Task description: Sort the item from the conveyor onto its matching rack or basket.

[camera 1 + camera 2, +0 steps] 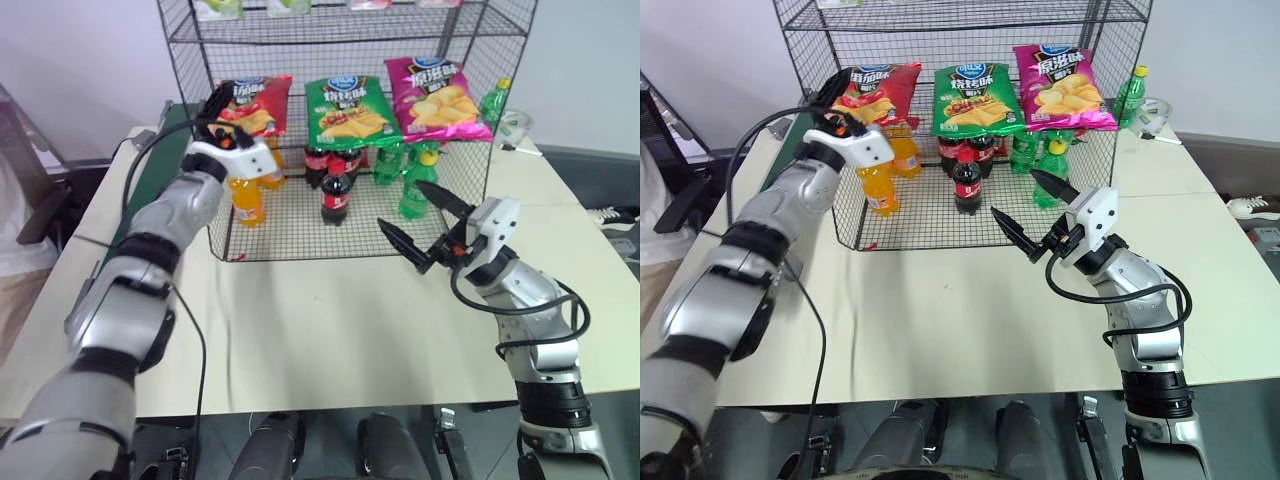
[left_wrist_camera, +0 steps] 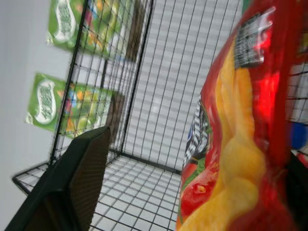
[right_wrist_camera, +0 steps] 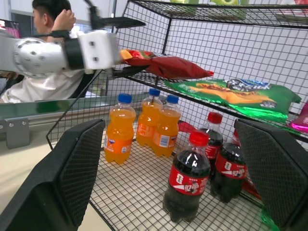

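Red chip bag lies on rack shelf, at 1 o'clock of left gripper, released, fingers spread; right gripper spread, empty.

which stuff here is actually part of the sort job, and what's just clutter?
Job:
- red chip bag, lying on the rack shelf
- black wire rack
- left gripper, open at the red bag

Clutter:
- green chip bag
- magenta chip bag
- orange soda bottles
- cola bottles
- green bottles
- right gripper, open, idle
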Controlling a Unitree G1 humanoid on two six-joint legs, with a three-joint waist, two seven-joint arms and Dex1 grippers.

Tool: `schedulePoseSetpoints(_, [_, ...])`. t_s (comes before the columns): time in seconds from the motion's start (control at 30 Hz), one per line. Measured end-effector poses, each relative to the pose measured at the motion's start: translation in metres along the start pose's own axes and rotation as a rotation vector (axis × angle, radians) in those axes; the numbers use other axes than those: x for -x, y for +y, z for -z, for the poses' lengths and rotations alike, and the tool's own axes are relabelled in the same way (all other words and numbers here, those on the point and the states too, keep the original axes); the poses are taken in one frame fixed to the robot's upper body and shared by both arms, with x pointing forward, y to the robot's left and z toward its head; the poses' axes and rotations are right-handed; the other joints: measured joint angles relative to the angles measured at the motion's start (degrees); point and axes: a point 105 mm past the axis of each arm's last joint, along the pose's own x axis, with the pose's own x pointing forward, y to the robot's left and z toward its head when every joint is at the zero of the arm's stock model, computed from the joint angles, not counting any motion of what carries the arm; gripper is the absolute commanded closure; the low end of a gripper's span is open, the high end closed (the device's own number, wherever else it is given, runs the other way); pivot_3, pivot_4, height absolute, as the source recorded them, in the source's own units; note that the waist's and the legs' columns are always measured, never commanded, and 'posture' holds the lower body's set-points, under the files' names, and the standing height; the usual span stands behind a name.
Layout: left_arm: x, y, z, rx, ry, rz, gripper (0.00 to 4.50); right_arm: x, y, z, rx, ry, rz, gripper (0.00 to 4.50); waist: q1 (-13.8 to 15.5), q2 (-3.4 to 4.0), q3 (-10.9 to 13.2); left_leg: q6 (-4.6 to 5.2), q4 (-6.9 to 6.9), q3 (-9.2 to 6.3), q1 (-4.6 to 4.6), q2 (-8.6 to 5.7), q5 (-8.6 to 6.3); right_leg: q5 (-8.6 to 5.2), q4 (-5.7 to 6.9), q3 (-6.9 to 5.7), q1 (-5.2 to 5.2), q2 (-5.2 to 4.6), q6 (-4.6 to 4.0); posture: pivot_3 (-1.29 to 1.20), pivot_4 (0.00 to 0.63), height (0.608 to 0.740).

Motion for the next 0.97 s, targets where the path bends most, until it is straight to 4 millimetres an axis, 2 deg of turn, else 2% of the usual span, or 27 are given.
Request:
schedulePoseSetpoints(0.13, [0.025,-0.008,-0.023,0.016,-0.072,0.061,0.29,0.002,0.000,0.003,-0.006,0.008,0.006,0.00,0.1,0.00,0.0,-0.01,0.01,0.00,-0.04,0.00,0.01,0.00,0.01,0.05,-0.06,0.01,-0.01,0.00,0.150,0.740])
schedulePoseSetpoints(0.33, [0.046,0.019,-0.031,0.159,-0.035,0.016,0.29,0.003,0.002,0.005,-0.015,0.007,0.003,0.00,0.0,0.08,0.0,0.11,-0.02,0.01,-0.01,0.02,-0.06,0.00,0.00,0.08,-0.05,0.02,-0.02,0.00,0.150,0.740])
schedulePoseSetpoints(0.4, [0.059,0.017,-0.039,0.362,-0.054,0.044,0.29,0.005,0.004,0.005,-0.025,0.011,-0.019,0.00,0.0,0.11,-0.1,0.11,0.00,0.01,-0.01,0.03,-0.07,0.00,-0.03,0.08,-0.01,-0.01,-0.03,0.00,0.150,0.740])
schedulePoseSetpoints(0.47, [0.084,0.012,-0.045,0.738,-0.059,0.095,0.29,0.016,0.012,0.008,-0.050,0.049,-0.075,0.00,-0.1,0.13,-0.1,0.10,0.03,0.02,-0.01,0.05,-0.06,0.00,-0.09,0.16,0.02,-0.18,-0.04,0.00,0.150,0.740])
schedulePoseSetpoints(0.53, [0.110,0.003,-0.038,1.036,-0.013,0.183,0.29,0.029,0.019,0.014,-0.087,0.100,-0.124,0.00,-0.1,0.13,-0.1,0.19,0.03,0.02,0.02,0.07,-0.12,0.00,-0.07,0.17,0.03,-0.18,-0.05,0.00,0.150,0.740])
schedulePoseSetpoints(0.63, [0.161,-0.009,-0.012,1.276,0.168,0.319,0.29,0.050,0.026,0.019,-0.129,0.190,-0.192,0.00,-0.4,0.19,-0.1,0.25,-0.04,0.03,0.12,0.12,-0.15,-0.01,-0.07,0.19,0.08,-0.12,-0.09,0.00,0.150,0.740])
schedulePoseSetpoints(0.7, [0.196,-0.010,0.008,1.361,0.313,0.346,0.29,0.061,0.021,0.019,-0.120,0.237,-0.213,0.00,-0.2,0.19,-0.1,0.27,-0.02,0.03,0.16,0.14,-0.17,-0.02,-0.09,0.20,0.14,-0.11,-0.09,0.00,0.150,0.740])
schedulePoseSetpoints(0.77, [0.223,-0.008,0.015,1.329,0.392,0.423,0.29,0.070,0.015,0.013,-0.095,0.263,-0.229,0.00,0.3,0.18,-0.1,0.32,-0.01,0.06,0.25,0.12,-0.21,-0.05,-0.18,0.19,0.30,-0.16,-0.15,0.00,0.150,0.740])
schedulePoseSetpoints(0.8, [0.231,-0.004,0.018,1.312,0.404,0.448,0.29,0.074,0.012,0.010,-0.085,0.271,-0.234,0.00,0.8,0.18,-0.1,0.34,0.01,0.05,0.34,0.12,-0.22,-0.12,-0.22,0.16,0.37,-0.18,-0.27,0.00,0.150,0.740])
schedulePoseSetpoints(0.97, [0.237,0.025,0.042,1.240,0.390,0.404,0.29,0.093,-0.003,0.011,-0.061,0.330,-0.227,0.00,2.1,0.18,-0.1,0.30,-0.01,0.05,0.60,0.13,-0.37,-0.19,-0.60,0.08,0.65,-0.24,-0.40,0.00,0.150,0.740])
